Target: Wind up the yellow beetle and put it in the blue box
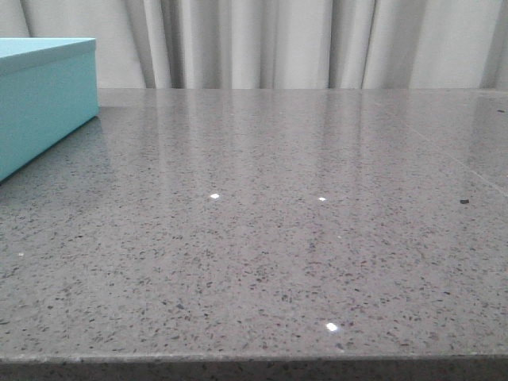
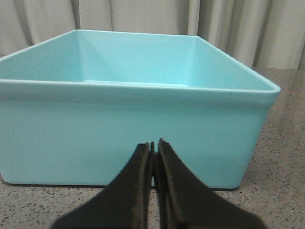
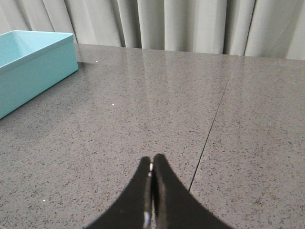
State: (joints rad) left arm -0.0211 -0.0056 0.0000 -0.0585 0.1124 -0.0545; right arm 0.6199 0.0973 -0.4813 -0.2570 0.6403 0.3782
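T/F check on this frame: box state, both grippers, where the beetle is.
1. The blue box is open on top. True.
2. The left gripper holds the beetle. False: its jaws are shut on nothing.
3. The right gripper is open. False: shut, empty.
4. The beetle sits inside the box. False: the visible interior shows none, and no view shows the car.
5. The box stands on the table, at the left in the front view. True.

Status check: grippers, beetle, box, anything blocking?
Left gripper shut, empty, facing the blue box. Right gripper shut, empty, over grey table. Box open, looks empty. Yellow beetle not in view.
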